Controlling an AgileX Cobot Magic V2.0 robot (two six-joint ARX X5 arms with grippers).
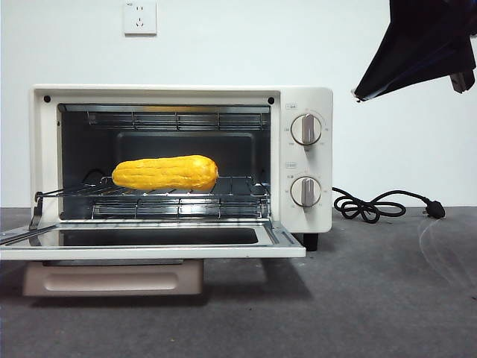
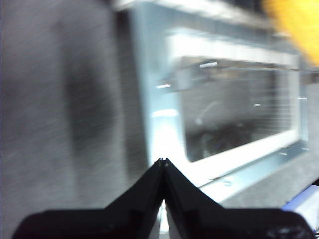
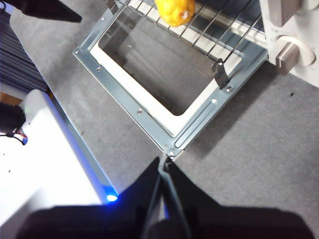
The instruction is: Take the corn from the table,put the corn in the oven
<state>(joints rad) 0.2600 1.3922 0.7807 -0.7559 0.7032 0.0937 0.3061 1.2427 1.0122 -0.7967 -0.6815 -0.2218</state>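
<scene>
Glossy yellow-orange toy corn (image 1: 165, 173) is seen lying on the wire rack inside the cream-white boxy oven (image 1: 311, 97), whose glass door (image 3: 167, 84) hangs open. Left gripper (image 2: 162, 161) and right gripper (image 3: 163, 160) are pinched together, empty. The rounded cob could be rolled off the rack if the door were bumped.

The corn (image 1: 165, 173) is glossy yellow-orange with a bumpy kernel pattern, lying on the silvery wire rack (image 1: 179, 195) inside the oven (image 1: 309, 97), whose body is cream-white with a dark interior. The oven's two knobs (image 1: 306, 129) are beige-white, and its cord (image 1: 373, 205), to the side of the oven, is black. The counter (image 1: 373, 298) under the oven is dark grey and faintly mottled. Both pincers, left (image 2: 162, 160) and right (image 3: 164, 160), are black.
</scene>
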